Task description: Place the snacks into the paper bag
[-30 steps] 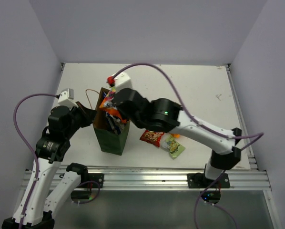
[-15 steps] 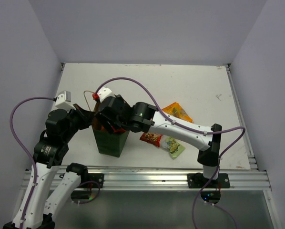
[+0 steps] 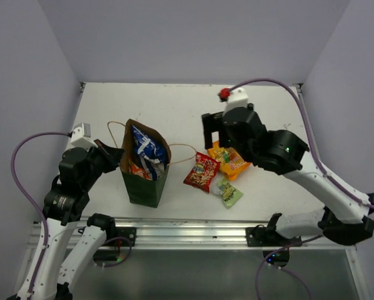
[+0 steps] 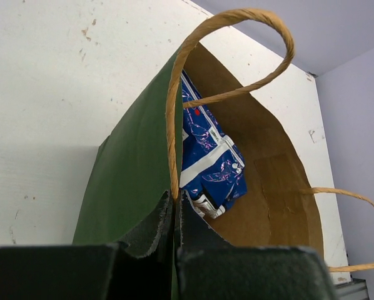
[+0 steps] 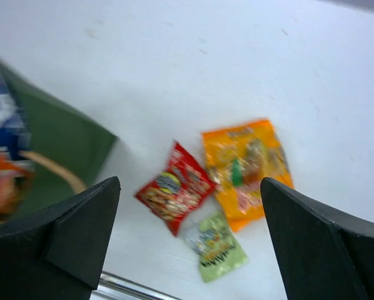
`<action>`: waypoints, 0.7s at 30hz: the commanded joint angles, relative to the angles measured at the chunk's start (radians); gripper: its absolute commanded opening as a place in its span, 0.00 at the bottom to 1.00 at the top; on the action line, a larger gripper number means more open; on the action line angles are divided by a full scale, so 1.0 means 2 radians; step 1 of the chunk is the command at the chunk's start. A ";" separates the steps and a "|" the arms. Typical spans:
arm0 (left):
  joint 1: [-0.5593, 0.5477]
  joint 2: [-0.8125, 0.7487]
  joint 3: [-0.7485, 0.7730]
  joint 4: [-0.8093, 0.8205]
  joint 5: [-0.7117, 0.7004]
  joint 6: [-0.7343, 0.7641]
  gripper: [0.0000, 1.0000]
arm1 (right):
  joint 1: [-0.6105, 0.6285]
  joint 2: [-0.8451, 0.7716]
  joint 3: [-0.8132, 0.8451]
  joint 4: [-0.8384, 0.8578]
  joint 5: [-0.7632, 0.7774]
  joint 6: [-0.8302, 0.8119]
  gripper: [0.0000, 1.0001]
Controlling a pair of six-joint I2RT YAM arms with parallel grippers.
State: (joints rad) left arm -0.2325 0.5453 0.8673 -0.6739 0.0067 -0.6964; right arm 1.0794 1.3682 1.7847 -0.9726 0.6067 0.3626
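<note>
Withdrawn from the paper bag (image 3: 143,187), the right gripper (image 5: 190,181) now hangs wide open and empty over the red packet (image 3: 201,172), orange packet (image 3: 227,159) and light-green packet (image 3: 229,194), which lie right of it and are yet to go in. Two seem done: the blue-and-white bag (image 3: 143,147) and orange-pink packet (image 3: 137,167) sit inside. The left gripper (image 4: 176,203) pinches its rim.

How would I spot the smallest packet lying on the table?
Find the dark green paper bag standing near the front edge of the white table. Just right of it, three packets lie loose in a cluster. The light-green packet is the one nearest the front edge, below the red packet and the orange packet, and it is the smallest and palest.
</note>
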 commanded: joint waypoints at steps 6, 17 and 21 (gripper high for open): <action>-0.003 0.002 0.007 0.016 -0.001 -0.003 0.00 | -0.121 -0.057 -0.311 0.146 -0.081 0.063 0.99; -0.003 -0.004 0.026 -0.017 -0.021 0.002 0.00 | -0.258 0.056 -0.334 0.243 -0.078 0.005 0.99; -0.003 -0.003 0.031 -0.020 -0.026 0.002 0.00 | -0.303 0.109 -0.326 0.249 -0.143 -0.029 0.99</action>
State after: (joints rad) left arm -0.2325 0.5438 0.8818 -0.7067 -0.0242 -0.6956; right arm 0.5087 1.5101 1.1088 -0.5354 0.4358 0.3744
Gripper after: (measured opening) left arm 0.016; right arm 0.987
